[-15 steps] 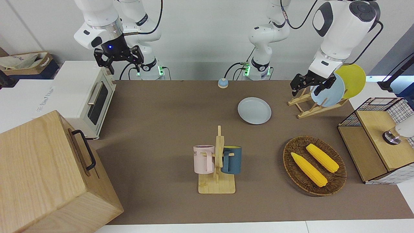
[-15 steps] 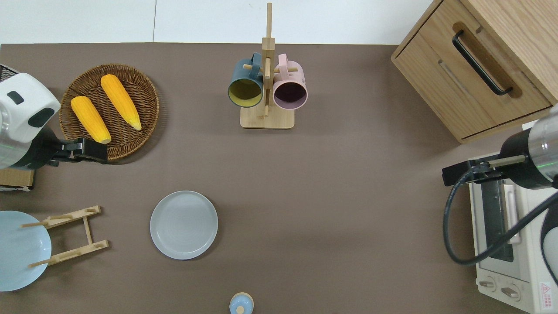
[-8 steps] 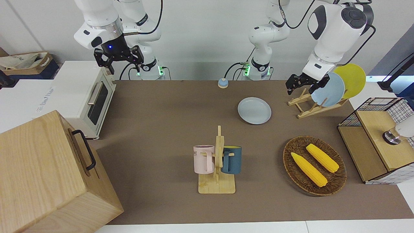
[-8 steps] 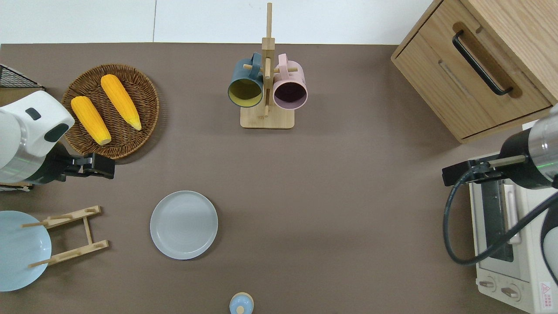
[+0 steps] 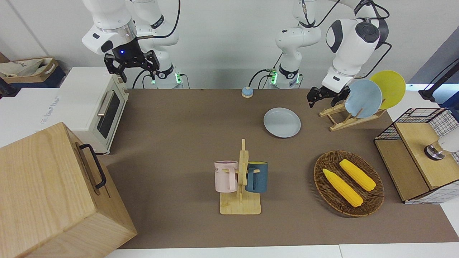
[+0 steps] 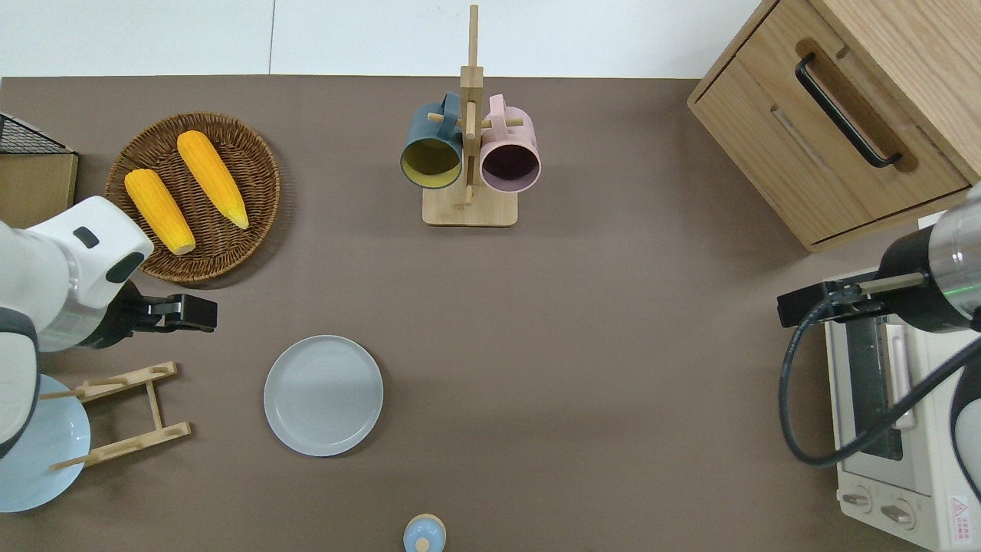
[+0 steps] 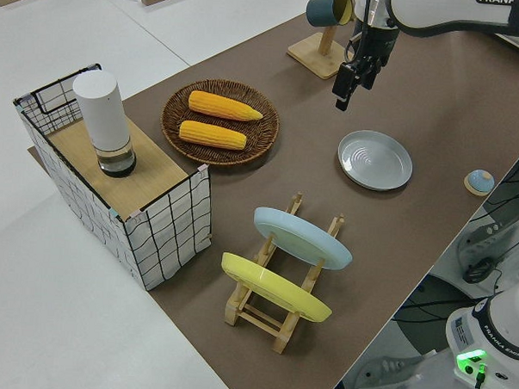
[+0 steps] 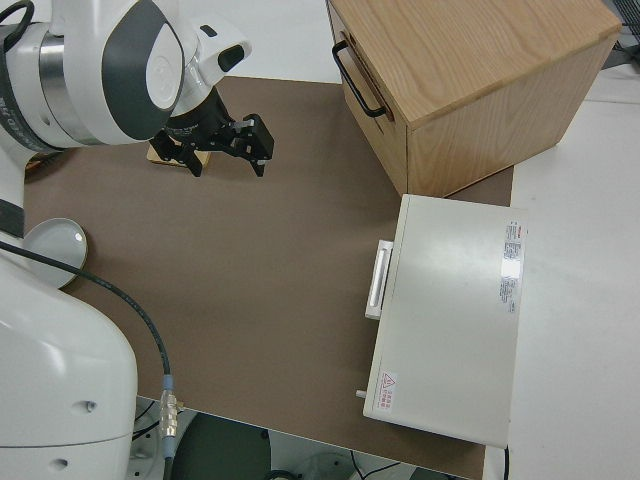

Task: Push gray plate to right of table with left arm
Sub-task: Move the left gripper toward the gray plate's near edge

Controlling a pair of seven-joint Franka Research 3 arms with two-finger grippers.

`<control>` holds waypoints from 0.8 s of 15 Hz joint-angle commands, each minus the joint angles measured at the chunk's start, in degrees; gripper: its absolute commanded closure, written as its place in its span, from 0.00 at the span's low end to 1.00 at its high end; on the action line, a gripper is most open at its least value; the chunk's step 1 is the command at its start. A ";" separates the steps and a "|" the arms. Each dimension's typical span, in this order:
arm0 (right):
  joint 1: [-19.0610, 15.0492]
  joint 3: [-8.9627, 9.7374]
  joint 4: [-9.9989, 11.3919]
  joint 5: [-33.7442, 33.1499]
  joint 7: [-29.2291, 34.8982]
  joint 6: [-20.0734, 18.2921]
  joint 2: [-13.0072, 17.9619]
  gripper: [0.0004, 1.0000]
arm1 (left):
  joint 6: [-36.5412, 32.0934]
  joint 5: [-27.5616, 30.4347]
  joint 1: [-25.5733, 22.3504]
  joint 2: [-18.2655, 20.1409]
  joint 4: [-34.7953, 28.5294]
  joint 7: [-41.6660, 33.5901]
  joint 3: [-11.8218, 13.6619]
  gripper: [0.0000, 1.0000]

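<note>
The left gripper (image 6: 201, 314) hangs over bare table (image 6: 582, 322); its fingers are parted wide. The wicker basket (image 6: 253, 165) with two corn cobs (image 6: 212, 178) lies just farther from the robots than the gripper; the wooden plate rack (image 6: 162, 433) lies nearer to them, holding a sky-blue plate (image 5: 363, 98) and a yellow plate (image 5: 389, 86). The gray plate (image 6: 323, 395) sits flat toward the table's middle from the gripper, untouched, with clear table between them; the mug stand (image 6: 469, 153) and a small blue bell (image 6: 424, 533) stand well apart from the gripper. Since half a second ago the gripper has travelled from the basket's edge toward the plate; the plate has not moved. The right arm is parked, its gripper (image 5: 131, 63) spread wide.
</note>
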State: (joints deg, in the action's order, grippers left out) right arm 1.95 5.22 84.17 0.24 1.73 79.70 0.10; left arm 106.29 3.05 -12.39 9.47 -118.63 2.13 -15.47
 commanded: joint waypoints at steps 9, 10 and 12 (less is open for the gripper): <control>-0.63 0.32 0.03 0.46 -0.06 -0.69 0.43 0.02 | 24.47 4.60 1.84 6.09 -26.11 -2.13 0.53 0.01; -0.63 0.32 -0.05 0.46 -0.14 -0.69 0.43 0.02 | 26.40 4.86 2.01 6.09 -27.78 -2.04 0.53 0.01; -0.63 0.32 0.03 0.46 -0.14 -0.69 0.43 0.02 | 28.97 4.95 2.80 5.48 -29.72 -2.13 0.53 0.01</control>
State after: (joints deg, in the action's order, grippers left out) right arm 1.95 5.22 84.17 0.24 1.73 79.70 0.10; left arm 131.16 6.76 -11.26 12.98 -143.74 0.94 -15.54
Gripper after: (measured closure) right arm 0.013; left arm 0.004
